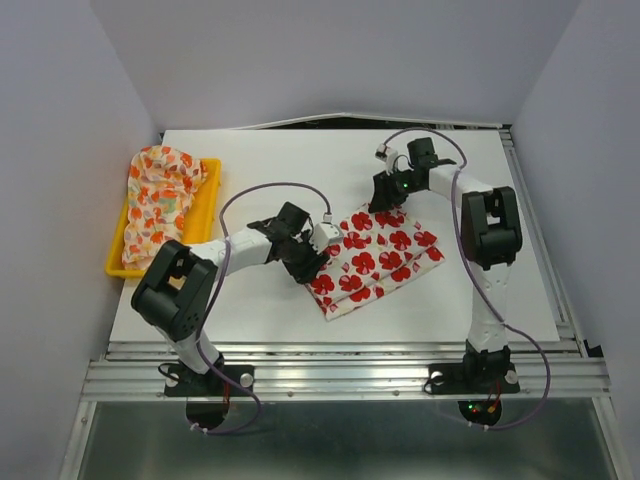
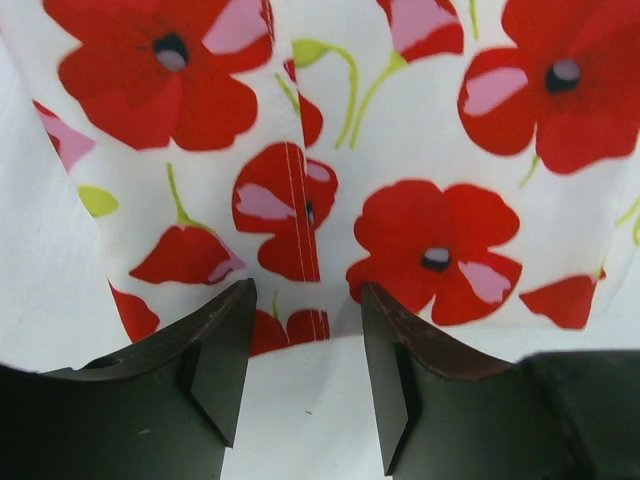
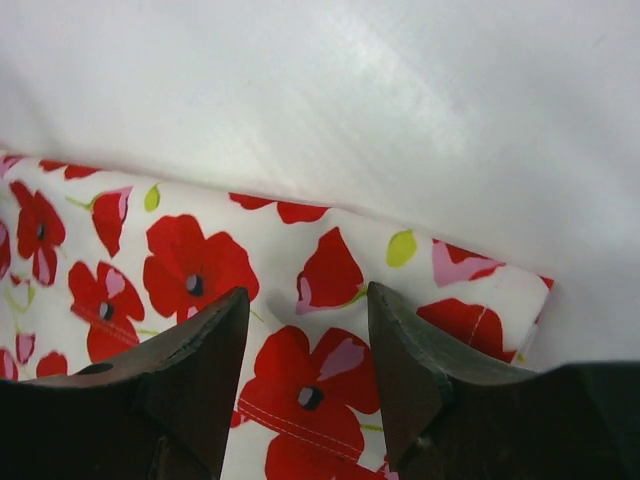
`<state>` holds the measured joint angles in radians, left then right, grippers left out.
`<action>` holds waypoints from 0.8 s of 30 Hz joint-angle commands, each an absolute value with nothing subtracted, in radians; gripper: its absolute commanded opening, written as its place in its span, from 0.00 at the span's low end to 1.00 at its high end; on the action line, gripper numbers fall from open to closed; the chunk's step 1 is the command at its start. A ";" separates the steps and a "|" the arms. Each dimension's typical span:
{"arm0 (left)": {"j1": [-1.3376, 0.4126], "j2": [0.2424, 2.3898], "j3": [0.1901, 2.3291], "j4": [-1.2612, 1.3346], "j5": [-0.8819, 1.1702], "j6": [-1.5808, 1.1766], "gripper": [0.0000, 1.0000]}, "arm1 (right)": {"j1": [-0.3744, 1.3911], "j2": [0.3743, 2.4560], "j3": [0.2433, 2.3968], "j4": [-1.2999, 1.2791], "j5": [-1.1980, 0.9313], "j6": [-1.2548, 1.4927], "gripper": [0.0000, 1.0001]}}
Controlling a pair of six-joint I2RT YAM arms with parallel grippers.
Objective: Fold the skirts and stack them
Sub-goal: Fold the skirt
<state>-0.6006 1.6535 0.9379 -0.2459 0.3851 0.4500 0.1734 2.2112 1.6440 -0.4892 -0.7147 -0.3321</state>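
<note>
Now the red skirt (image 1: pixel 375 258) lies centre-frame on the worktop (image 1: pixel 250 300), long axis lower-left to upper-right, left jaws at its lower-left end, right jaws at its top corner, both parted.

One skirt (image 1: pixel 375 258) lies on the table (image 1: pixel 260 310), right of centre; the other skirt (image 1: pixel 160 200) lies in the tray (image 1: pixel 208 212) at left.

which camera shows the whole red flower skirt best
Top external: the red-flower skirt lies whole there, folded on the table. Left wrist shows only a close patch with a stitched seam; right wrist shows one edge and a corner.
</note>
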 commanded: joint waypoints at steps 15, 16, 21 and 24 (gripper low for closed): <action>-0.601 1.121 0.946 0.038 0.123 0.120 0.98 | 0.163 1.484 1.493 -0.342 -0.214 -0.218 1.00; -0.600 1.123 0.966 0.025 0.092 0.123 0.98 | 0.152 1.453 1.459 -0.354 -0.156 -0.195 1.00; -0.594 1.146 1.084 -0.125 0.188 0.230 0.95 | 0.106 1.322 1.387 -0.516 -0.144 -0.056 1.00; -0.618 1.184 1.108 -0.188 0.198 0.251 0.82 | 0.106 1.286 1.295 -0.578 -0.182 0.058 1.00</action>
<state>-0.5949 1.1545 1.0504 -0.1055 0.1741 0.1928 0.1143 1.2819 1.4155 -0.4072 -0.1970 -0.1032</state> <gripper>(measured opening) 0.879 0.999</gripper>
